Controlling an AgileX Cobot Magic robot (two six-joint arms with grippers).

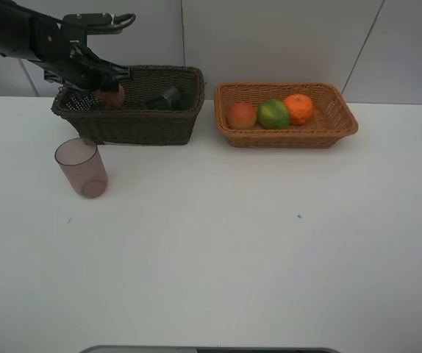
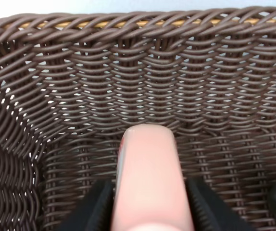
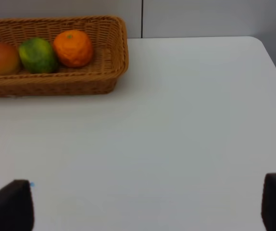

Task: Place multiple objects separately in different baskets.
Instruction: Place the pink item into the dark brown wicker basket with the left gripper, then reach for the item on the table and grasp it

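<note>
Pink bottle going into dark basket

L gripper (image 2: 150,211) pinches the pink bottle (image 2: 150,178) by its sides, low inside the dark brown basket (image 2: 138,62); R gripper (image 3: 147,204) spread wide over bare table, holding nothing. Bottle looks light, stiff, smooth plastic, prob. slippery, so grip mid-body across the round. Mauve cup (image 1: 82,167) is on the table w/ thin walls: take at rim, gently.

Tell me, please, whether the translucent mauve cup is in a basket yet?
Not yet: the translucent mauve cup stands on the white table, before the dark brown wicker basket.
</note>
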